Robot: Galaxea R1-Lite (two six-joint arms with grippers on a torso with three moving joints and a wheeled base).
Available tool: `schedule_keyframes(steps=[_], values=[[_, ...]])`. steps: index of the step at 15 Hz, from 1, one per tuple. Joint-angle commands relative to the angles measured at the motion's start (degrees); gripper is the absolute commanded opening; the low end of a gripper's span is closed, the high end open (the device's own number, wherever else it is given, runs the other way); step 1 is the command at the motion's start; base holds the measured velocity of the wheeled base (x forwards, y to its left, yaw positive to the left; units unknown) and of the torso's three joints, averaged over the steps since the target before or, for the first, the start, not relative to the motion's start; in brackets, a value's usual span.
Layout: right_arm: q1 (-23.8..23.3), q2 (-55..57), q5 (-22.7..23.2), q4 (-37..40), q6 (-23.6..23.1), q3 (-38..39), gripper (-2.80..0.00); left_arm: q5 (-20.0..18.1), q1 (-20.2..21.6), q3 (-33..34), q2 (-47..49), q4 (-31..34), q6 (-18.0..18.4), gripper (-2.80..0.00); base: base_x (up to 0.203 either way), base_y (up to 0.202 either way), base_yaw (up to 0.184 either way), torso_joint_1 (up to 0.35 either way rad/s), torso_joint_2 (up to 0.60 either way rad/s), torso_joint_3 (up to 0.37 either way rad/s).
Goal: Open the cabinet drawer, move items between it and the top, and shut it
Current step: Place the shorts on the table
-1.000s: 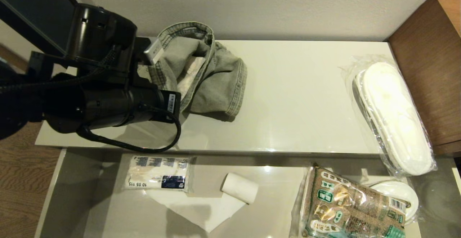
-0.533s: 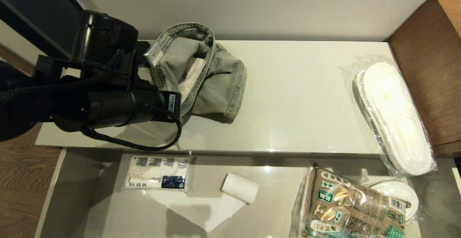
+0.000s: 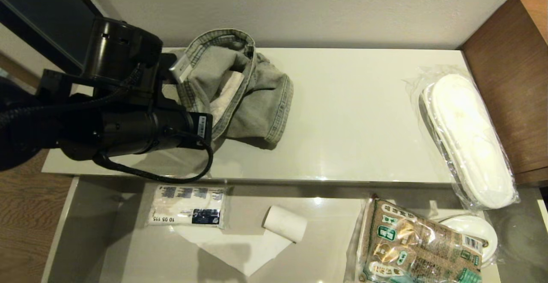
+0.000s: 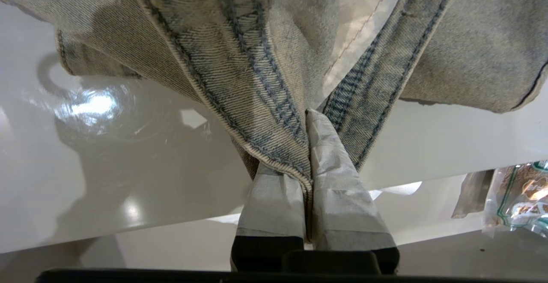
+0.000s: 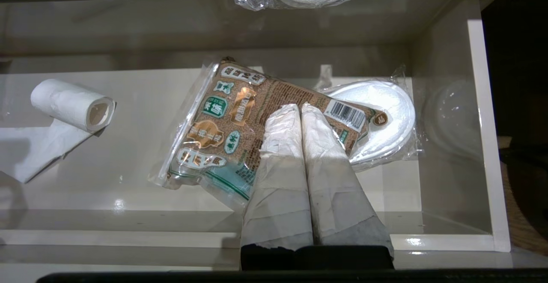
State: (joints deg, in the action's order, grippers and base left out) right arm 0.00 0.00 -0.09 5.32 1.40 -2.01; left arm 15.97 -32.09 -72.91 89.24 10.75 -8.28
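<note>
The cabinet (image 3: 351,116) is the largest thing here, its glossy top (image 3: 342,146) running left to right below the far wall. Its drawer (image 3: 107,248) stands pulled out on the near side, holding a tissue pack (image 3: 187,206), a paper roll (image 3: 284,223) and a brown food bag (image 3: 419,244). A pair of wrapped slippers (image 3: 466,139) lies at the right end of the top, overhanging the near edge above the drawer.

The denim garment (image 3: 244,90) is at the far left of the top, bunched and partly lifted. The left claw (image 4: 309,146) is closed on a stitched seam of it, fingers pinching the fabric edge.

The step in hand looks like carrying the garment from the top toward the drawer. To do it well, the lift should probably go high enough that the hanging cloth clears the near edge of the top, then travel near and lower onto bare drawer floor to the left, away from the tissue pack. The pinch is on a narrow edge, so a slow carry seems wise.

The right claw (image 5: 301,116) hangs closed and empty above the food bag.

The left wrist view alone shows the grip on the seam; in the head view the arm hides it. The right wrist view and the head view both show more wrapped slippers (image 5: 381,116) under the food bag, and the drawer's right wall.
</note>
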Motion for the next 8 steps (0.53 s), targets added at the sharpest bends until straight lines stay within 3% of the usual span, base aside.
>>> schedule_keyframes(steps=[1,5,8], values=[[0.0,-0.1,0.0,0.0,0.0,0.0,-2.8,0.1,0.0,0.4,-0.9,0.3,0.1,-2.8,0.0,0.0,0.0,0.0,0.0,0.0],[0.0,-0.1,0.0,0.0,0.0,0.0,-2.8,-0.3,-1.5,6.0,-6.0,0.2,0.5,-2.8,0.0,0.0,0.0,0.0,0.0,0.0],[0.0,-0.1,0.0,0.0,0.0,0.0,-2.8,-2.6,-3.3,3.7,-6.0,2.4,-0.7,-2.8,0.0,0.0,0.0,0.0,0.0,0.0]])
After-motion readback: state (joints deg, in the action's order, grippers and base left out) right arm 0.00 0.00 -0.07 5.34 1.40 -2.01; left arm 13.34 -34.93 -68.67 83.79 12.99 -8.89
